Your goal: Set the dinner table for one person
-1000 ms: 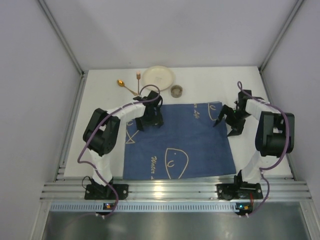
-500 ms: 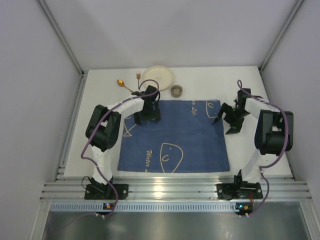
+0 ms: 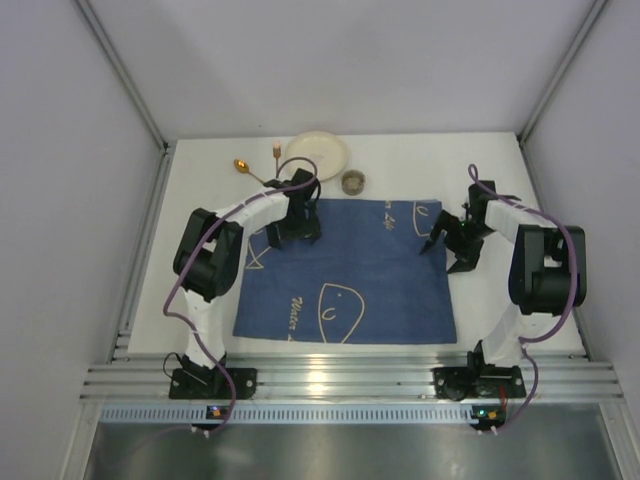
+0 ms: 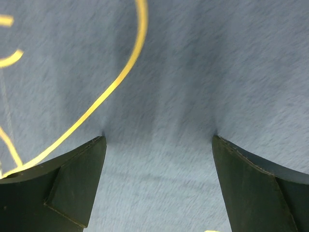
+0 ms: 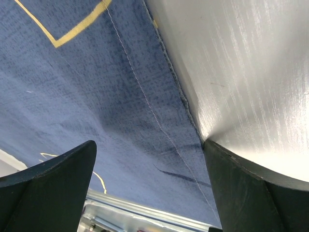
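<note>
A blue cloth placemat (image 3: 350,270) with pale line drawings lies spread on the white dinner table (image 3: 500,320). My left gripper (image 3: 294,228) is open, its fingertips pressed down on the placemat (image 4: 159,96) near the far left corner. My right gripper (image 3: 450,250) is open and straddles the placemat's right edge (image 5: 120,96), one finger on the cloth and one on the bare table (image 5: 251,72). A cream plate (image 3: 317,154), a small grey cup (image 3: 353,182), a gold spoon (image 3: 245,169) and a second gold utensil (image 3: 276,156) lie at the far edge.
Pale grey walls and aluminium rails (image 3: 350,378) enclose the table. The plate, cup and cutlery sit just beyond the placemat's far edge, close to my left arm.
The placemat has been dragged toward the far left and now lies flatter and squarer. Only my left gripper moved that way with it.
</note>
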Tool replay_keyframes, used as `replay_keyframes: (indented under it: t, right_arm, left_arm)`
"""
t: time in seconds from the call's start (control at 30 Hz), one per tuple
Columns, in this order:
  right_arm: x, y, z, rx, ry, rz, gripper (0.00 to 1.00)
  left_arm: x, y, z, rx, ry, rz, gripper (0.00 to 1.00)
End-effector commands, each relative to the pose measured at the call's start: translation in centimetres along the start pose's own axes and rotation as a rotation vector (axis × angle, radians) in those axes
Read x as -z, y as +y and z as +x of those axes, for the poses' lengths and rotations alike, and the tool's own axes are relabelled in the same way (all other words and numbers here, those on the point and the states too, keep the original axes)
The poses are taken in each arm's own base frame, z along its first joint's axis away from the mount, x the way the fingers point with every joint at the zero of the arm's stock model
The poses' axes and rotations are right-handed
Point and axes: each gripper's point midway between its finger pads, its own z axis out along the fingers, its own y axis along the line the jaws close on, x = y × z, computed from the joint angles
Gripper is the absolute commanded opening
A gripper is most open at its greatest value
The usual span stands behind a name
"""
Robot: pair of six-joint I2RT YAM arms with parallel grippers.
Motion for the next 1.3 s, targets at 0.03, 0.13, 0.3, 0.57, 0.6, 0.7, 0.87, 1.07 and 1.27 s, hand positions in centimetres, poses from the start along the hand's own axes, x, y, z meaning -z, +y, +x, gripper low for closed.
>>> replay_keyframes:
  t: [0.03,0.13,0.3,0.57,0.6,0.7,0.87,1.07,1.27]
  right_arm:
    - [0.8,1.3,-2.0,0.048,-0.083,-0.014,0.93]
    - [1.7,1.7,-2.3,0.054,-0.109,-0.026,0.94]
    - [4.1,2.5,-2.5,0.074,-0.179,-0.045,0.94]
    - [8.6,4.5,-2.9,0.047,-0.294,-0.102,0.94]
    - [8.8,4.5,-2.8,0.038,-0.295,-0.104,0.94]
    - [9.9,4.4,-2.0,0.033,-0.293,-0.094,0.95]
    - [12.0,3.2,-0.6,0.029,-0.287,-0.018,0.95]
    - [12.0,2.7,0.2,-0.031,-0.271,0.001,0.95]
    - [11.3,1.8,0.2,-0.061,-0.258,0.047,0.95]
  left_arm:
    - [2.7,2.1,0.8,0.046,0.004,-0.044,0.96]
    - [3.2,2.4,0.7,0.051,-0.008,-0.042,0.96]
    - [5.3,1.6,-1.4,0.076,-0.057,-0.026,0.96]
    - [8.6,0.7,-13.2,0.179,-0.271,0.128,0.98]
    - [9.0,1.4,-15.6,0.218,-0.312,0.153,0.97]
    - [8.1,0.9,-20.1,0.296,-0.375,0.267,0.95]
    - [3.9,-1.3,-23.8,0.361,-0.36,0.408,0.94]
    - [1.1,-4.9,-25.9,0.339,-0.33,0.584,0.91]
    - [-1.8,-5.2,-25.8,0.353,-0.307,0.605,0.88]
